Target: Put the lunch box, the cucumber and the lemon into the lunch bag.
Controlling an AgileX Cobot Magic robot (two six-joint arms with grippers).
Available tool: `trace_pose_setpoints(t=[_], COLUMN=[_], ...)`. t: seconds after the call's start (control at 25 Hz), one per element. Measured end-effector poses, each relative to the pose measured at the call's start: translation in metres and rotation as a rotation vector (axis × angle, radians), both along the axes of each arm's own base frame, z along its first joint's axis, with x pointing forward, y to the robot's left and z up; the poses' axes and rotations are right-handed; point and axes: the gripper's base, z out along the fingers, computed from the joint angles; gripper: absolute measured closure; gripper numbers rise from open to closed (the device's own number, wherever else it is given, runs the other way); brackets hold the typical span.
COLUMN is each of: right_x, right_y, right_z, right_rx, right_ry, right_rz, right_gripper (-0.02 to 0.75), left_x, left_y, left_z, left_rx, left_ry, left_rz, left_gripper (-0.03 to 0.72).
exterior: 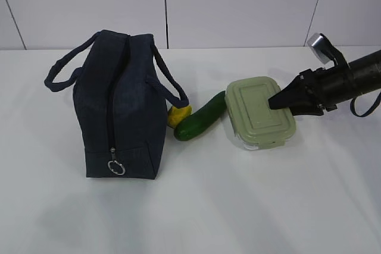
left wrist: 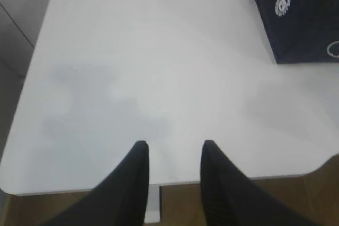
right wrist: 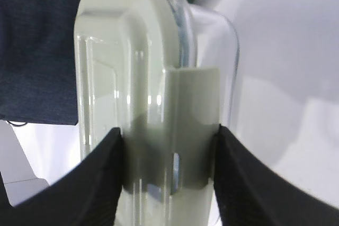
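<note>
The navy lunch bag (exterior: 119, 105) stands upright on the left, its ring pull (exterior: 116, 167) hanging low at the near end. The yellow lemon (exterior: 178, 114) lies right of the bag, partly hidden by a handle. The dark green cucumber (exterior: 201, 117) lies slanted between the lemon and the lunch box (exterior: 261, 112). My right gripper (exterior: 280, 100) is shut on the lunch box's right end; in the right wrist view the gripper (right wrist: 169, 136) clamps the sage lid clip on the box (right wrist: 137, 78). My left gripper (left wrist: 174, 144) is open and empty over the table's edge, out of the exterior view.
The white table (exterior: 238, 206) spreads in front of the things. In the left wrist view a corner of the bag (left wrist: 302, 19) with its white logo (left wrist: 283, 3) sits at the far right, and the table edge (left wrist: 238, 177) runs below the fingers. A white wall stands behind.
</note>
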Motion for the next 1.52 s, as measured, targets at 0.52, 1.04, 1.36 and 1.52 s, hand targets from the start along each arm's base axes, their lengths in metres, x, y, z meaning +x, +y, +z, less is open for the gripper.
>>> trace_pose_setpoints(t=[0.52, 1.04, 1.36, 1.52], right_x=[-0.001, -0.002, -0.002, -0.002], right_y=[-0.001, -0.001, -0.001, -0.001], right_z=[0.005, 0.004, 0.004, 0.004], right_rx=[-0.019, -0.023, -0.022, -0.024], right_ry=[0.005, 0.013, 0.018, 0.024], right_rz=[0.004, 0.003, -0.001, -0.002], right_gripper=[0.372, 0.372, 0.372, 0.372], left_x=[0.120, 0.274, 0.315, 0.321], left_y=[-0.029, -0.048, -0.086, -0.099], left_z=[0.034, 0.019, 0.016, -0.001], left_rx=[-0.230, -0.379, -0.348, -0.324], left_ry=[0.178, 0.315, 0.346, 0.407], left_rz=[-0.223, -0.409, -0.551, -0.545], left_gripper=[0.363, 0.266, 0.266, 0.266])
